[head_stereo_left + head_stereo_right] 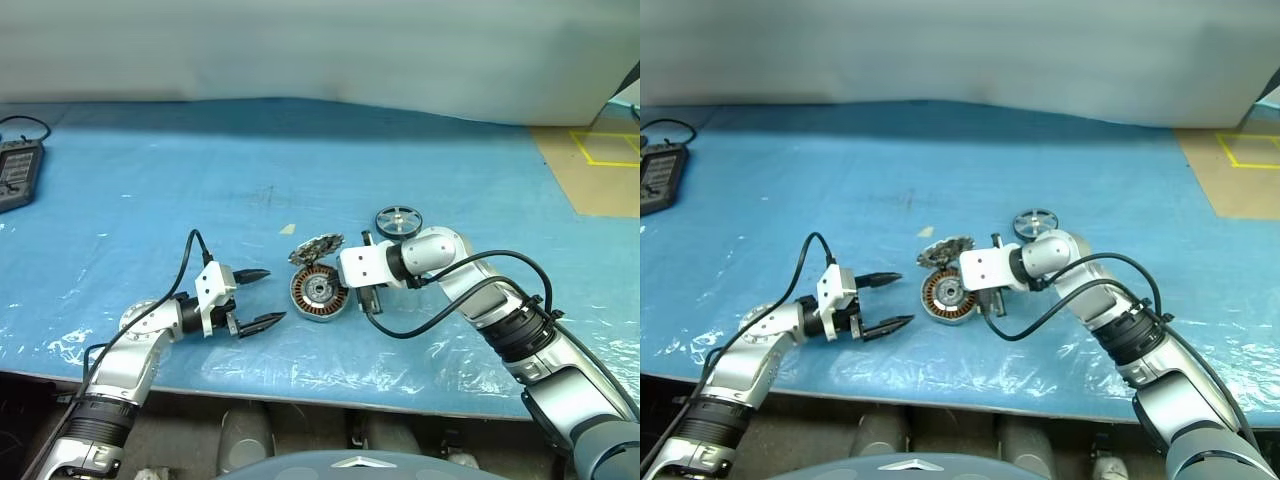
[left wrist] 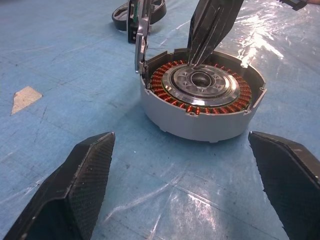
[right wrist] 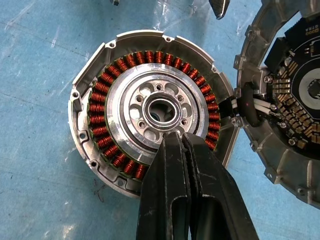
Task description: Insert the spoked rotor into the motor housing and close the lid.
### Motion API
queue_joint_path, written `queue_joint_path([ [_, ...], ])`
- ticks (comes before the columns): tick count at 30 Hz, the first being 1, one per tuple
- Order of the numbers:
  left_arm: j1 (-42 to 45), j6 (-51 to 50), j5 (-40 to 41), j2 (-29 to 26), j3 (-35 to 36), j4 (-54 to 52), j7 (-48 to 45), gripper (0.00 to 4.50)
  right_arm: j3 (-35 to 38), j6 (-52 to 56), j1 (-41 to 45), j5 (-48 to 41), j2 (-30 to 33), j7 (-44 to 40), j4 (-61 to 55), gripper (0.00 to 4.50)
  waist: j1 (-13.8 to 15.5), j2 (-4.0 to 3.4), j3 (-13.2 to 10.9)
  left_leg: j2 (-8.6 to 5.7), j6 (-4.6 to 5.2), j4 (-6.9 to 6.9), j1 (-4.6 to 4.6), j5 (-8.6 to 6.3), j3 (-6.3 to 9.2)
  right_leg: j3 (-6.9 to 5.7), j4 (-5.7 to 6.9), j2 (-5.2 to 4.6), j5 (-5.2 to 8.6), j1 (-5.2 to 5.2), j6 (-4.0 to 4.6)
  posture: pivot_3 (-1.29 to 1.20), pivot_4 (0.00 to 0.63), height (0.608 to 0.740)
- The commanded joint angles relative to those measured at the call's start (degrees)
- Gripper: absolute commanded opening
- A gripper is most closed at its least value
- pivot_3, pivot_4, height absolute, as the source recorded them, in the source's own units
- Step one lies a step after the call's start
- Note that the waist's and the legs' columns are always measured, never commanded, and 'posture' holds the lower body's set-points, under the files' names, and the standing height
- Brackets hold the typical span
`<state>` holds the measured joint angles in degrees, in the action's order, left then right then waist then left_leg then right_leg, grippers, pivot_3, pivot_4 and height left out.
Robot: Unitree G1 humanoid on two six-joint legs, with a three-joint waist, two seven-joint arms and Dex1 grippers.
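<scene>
The motor housing [image 1: 318, 292] lies open on the blue sheet, its copper windings [image 3: 100, 107] ringing a silver centre. Its lid [image 1: 316, 247] stands tilted up at the housing's far rim, with the toothed edge and dark circuit face [image 3: 295, 95] showing. Behind and to the right lies the spoked rotor [image 1: 398, 221], black-rimmed, flat on the sheet. My right gripper [image 3: 176, 136] is shut and empty, its tips just above the housing's inner silver ring. To the housing's left, my left gripper [image 1: 272, 295] is open and points at it, a short gap away, with nothing between its fingers [image 2: 80, 185].
A black device with a cable [image 1: 18, 172] sits at the table's far left. A small beige scrap [image 1: 288, 229] lies behind the housing. The table's front edge [image 1: 300, 395] runs close under both arms. Yellow tape marks a brown patch on the table at the right.
</scene>
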<state>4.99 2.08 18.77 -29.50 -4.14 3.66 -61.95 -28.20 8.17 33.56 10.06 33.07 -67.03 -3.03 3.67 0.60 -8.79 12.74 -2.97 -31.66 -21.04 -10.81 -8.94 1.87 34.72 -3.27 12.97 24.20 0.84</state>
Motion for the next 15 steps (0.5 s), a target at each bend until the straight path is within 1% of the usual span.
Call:
queue_joint_path([
  [1, -0.18, 0.12, 0.33, -0.21, 0.41, -2.45, 0.32, 4.50, 1.49, -0.37, 0.91, -1.10, -0.93, 0.94, -1.52, 0.02, 0.00, 0.00, 0.00, 0.00, 0.00, -0.02, 0.00, 0.00, 0.00, 0.00, 0.01, 0.00, 0.00, 0.00, 0.00, 0.00, 0.150, 0.740],
  [9, -0.33, -1.62, 0.68, -0.45, 0.49, -4.56, 1.06, 4.50, 1.70, -0.11, 1.90, -1.76, -1.91, 0.85, -1.77, 0.02, 0.01, 0.00, 0.00, 0.01, 0.00, -0.13, 0.00, 0.00, 0.00, 0.00, 0.09, 0.00, 0.01, 0.00, 0.03, 0.00, 0.150, 0.740],
  [15, -0.35, -1.73, 0.53, -0.36, 0.58, -4.54, 1.11, 4.50, 0.69, -0.65, 0.75, -1.25, -1.88, 0.77, -0.02, 0.02, 0.01, 0.00, 0.00, 0.01, 0.00, -0.22, -0.02, 0.00, 0.00, -0.01, 0.12, 0.00, -0.02, -0.01, 0.01, 0.00, 0.150, 0.740],
])
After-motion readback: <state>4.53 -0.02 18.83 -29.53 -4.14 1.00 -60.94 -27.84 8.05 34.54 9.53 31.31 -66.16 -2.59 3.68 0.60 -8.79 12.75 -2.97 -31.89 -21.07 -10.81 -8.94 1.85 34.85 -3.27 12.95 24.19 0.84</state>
